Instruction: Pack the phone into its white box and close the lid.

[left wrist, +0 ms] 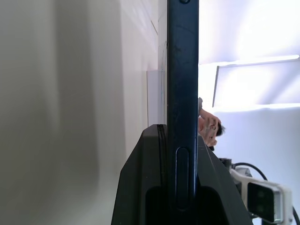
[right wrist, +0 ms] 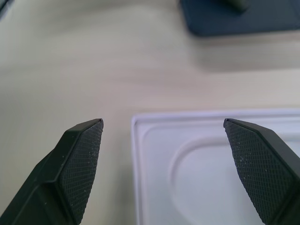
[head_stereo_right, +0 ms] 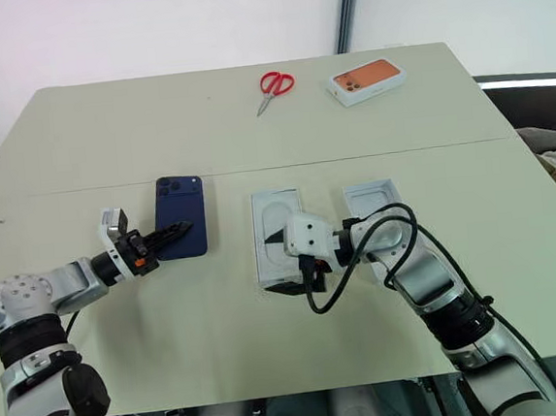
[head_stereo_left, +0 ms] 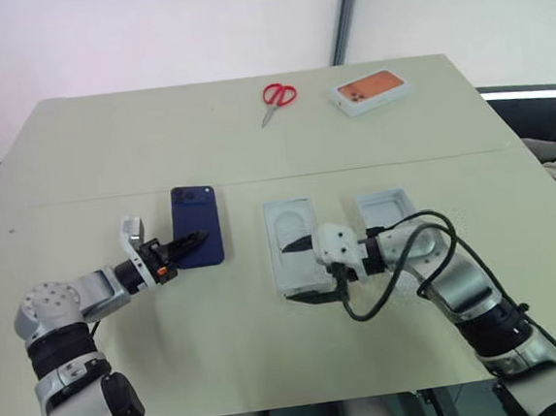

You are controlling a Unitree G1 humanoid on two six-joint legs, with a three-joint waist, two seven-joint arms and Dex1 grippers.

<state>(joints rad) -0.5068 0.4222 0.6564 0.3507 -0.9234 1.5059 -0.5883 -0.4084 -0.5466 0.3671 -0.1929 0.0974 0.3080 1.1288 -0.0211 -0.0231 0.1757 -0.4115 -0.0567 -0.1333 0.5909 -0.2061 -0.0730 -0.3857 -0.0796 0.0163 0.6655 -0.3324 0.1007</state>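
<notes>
The left pincer (head_stereo_left: 191, 242) is clenched on the phone's (head_stereo_left: 198, 225) left edge; the right pincer (head_stereo_left: 300, 270), spread wide, straddles the white insert (head_stereo_left: 290, 231) right of the phone.

Bright, even light on the table (head_stereo_left: 252, 132); soft shadows, glare behind the phone (left wrist: 183, 84), near wrist views blurred

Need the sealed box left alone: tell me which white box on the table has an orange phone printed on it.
The white box with the orange phone picture, at the far edge beside the red scissors. The two white pieces by the right hand show no orange print.
</notes>
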